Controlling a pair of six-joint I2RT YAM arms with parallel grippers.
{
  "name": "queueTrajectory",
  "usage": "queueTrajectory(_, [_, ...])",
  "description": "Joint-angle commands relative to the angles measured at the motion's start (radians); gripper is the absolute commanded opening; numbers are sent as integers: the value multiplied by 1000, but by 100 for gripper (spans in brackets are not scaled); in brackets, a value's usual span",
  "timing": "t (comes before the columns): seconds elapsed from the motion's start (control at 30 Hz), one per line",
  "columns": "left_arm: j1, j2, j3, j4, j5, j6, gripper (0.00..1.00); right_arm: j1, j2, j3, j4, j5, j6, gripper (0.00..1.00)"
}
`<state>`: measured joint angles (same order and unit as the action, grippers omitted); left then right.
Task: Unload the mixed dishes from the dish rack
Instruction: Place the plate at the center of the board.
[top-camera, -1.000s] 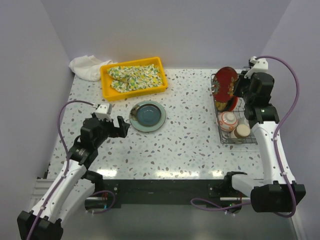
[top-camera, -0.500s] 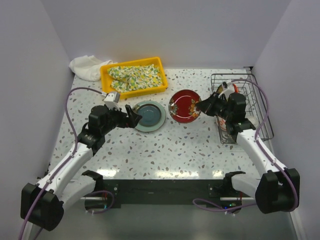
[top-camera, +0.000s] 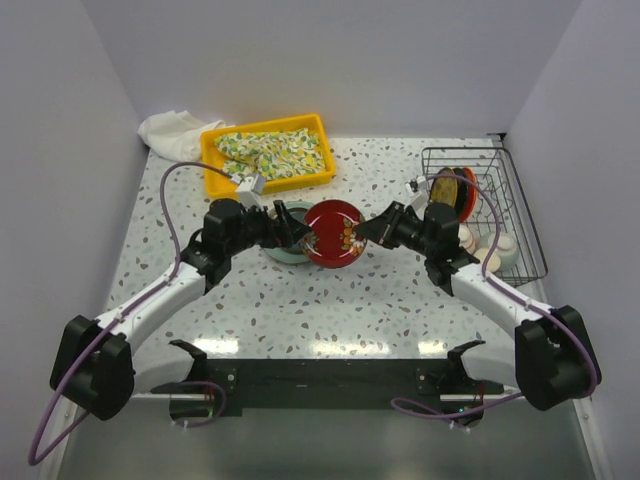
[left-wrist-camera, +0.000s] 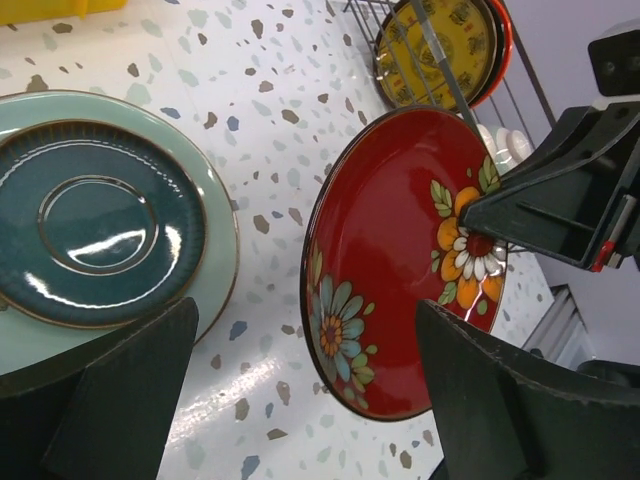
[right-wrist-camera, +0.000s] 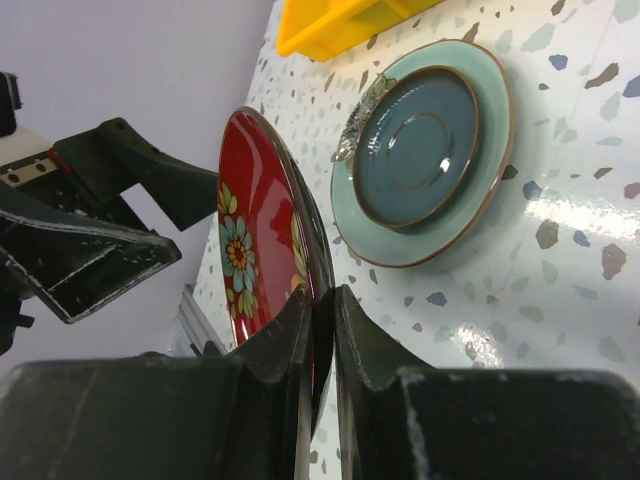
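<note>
Top external view shows the shiny red round dish with painted flowers (top-camera: 333, 233) held up over the middle of the table, tipped, between the two arms. It is smooth and glossy with a thin dark rim. The right gripper (top-camera: 376, 232) pinches the dish on its right side. In the right wrist view its two black fingers (right-wrist-camera: 290, 340) press tight on the thin edge. The left gripper (top-camera: 292, 231) is just beside the other side of the dish. Its fingers (left-wrist-camera: 110, 400) are spread wide, and the dish sits in the gap between them. It is hard to tell if they touch it.

Under the left gripper, a flat pale green-blue round plate with a dark blue middle (left-wrist-camera: 100, 230) lies on the table. It is shiny and has a thin brown ring.

At the right side stands the dark wire dish rack (top-camera: 484, 151). A yellow patterned round plate with a dark edge (top-camera: 452, 190) stands upright in it. Some small pale round cups (top-camera: 500, 250) sit near the rack's front.

At the far left is a yellow plastic tray (top-camera: 268, 184), shaped like a box. A soft flowery cloth (top-camera: 275, 152) lies in it. A crumpled white cloth (top-camera: 170, 133) sits beside it. All rest on the white speckled table (top-camera: 380, 290).
</note>
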<state>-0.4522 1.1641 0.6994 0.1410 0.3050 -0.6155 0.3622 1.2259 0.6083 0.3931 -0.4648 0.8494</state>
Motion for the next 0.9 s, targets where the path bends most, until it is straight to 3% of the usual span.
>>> queueTrajectory(0.0, [-16,23,2,118,22,-98,90,23,0,2,176,-28,62,0])
queueTrajectory(0.1, [-23,45,-17,134,34,-121,84,30,6,-7,194,-23,65,0])
queueTrajectory(0.33, [-28,55,-49,160,48,-136,55,43,7,-38,242,-21,102,0])
queueTrajectory(0.53, [-32,60,-64,169,55,-144,40,47,-6,-58,244,-12,106,0])
queueTrajectory(0.8, [-33,68,-74,172,71,-150,2,49,-20,-68,233,-9,100,0])
queueTrajectory(0.87, [-34,65,-77,177,69,-155,0,47,-32,-73,221,2,91,8])
